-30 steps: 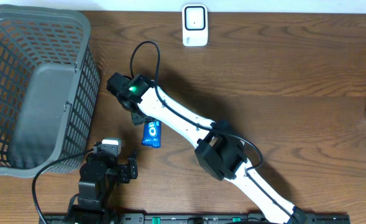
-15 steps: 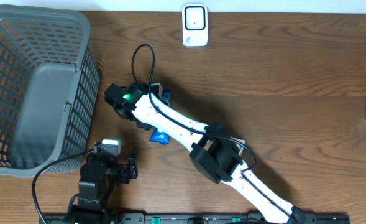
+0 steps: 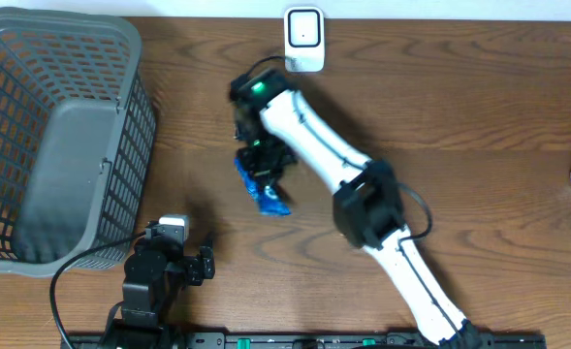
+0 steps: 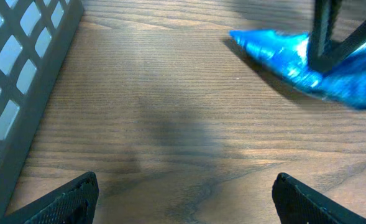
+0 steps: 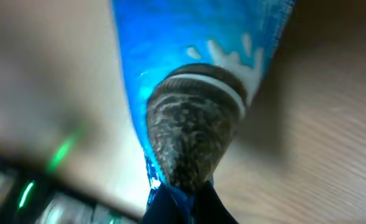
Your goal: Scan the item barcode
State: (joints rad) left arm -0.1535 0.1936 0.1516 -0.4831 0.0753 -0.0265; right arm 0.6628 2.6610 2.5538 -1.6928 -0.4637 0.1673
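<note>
Right gripper (image 3: 264, 163) is pinching the blue packet (image 3: 269, 195); scanner (image 3: 303, 40) is sitting ahead, basket (image 3: 33, 58) leftward; left gripper (image 4: 186, 202) is gaping wide.

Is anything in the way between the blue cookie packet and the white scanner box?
Nothing visible. The blue cookie packet, pinched in the right gripper, has only that arm's wrist and bare wooden table between it and the white scanner box.

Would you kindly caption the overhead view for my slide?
Right gripper holds a blue packet short of the scanner.

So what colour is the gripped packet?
Bright blue packet with a dark cookie picture; best in right wrist view.
</note>
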